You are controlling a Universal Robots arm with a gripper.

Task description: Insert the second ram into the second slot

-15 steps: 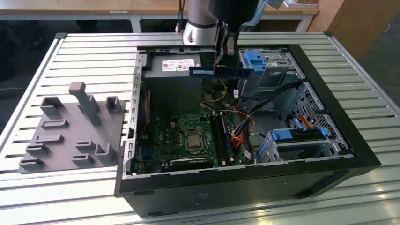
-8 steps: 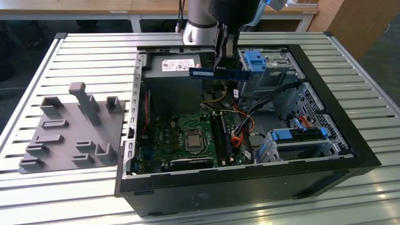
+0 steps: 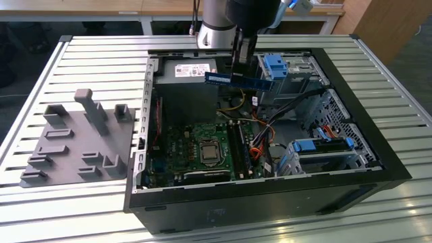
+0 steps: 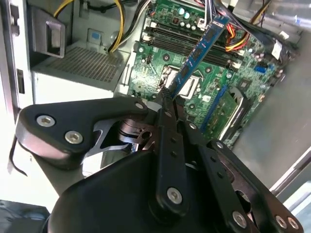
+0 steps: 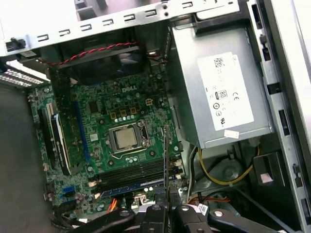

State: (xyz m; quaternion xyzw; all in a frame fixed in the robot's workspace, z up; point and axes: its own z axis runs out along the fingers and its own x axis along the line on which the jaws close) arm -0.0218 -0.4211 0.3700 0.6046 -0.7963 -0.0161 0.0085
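Over the open computer case (image 3: 337,192), my gripper (image 3: 240,71) is shut on the second ram (image 3: 238,81), a thin blue stick held level above the case's far part. In the second wrist view the second ram (image 4: 201,51) juts out from the fingertips (image 4: 167,97) over the green motherboard (image 4: 160,73). The first wrist view catches the second ram (image 5: 166,155) edge-on, above the long dark memory slots (image 5: 136,174). Those memory slots (image 3: 238,147) lie well below the stick, beside the processor (image 3: 209,150). A bluish stick (image 5: 129,187) sits in the outermost slot.
The grey power supply (image 3: 192,71) lies beside the held stick. A blue drive caddy (image 3: 276,66) stands beside the gripper, another (image 3: 324,146) nearer the front. Loose coloured cables (image 3: 260,134) run beside the slots. A grey holder block (image 3: 74,136) sits on the slatted table at the exterior view's left.
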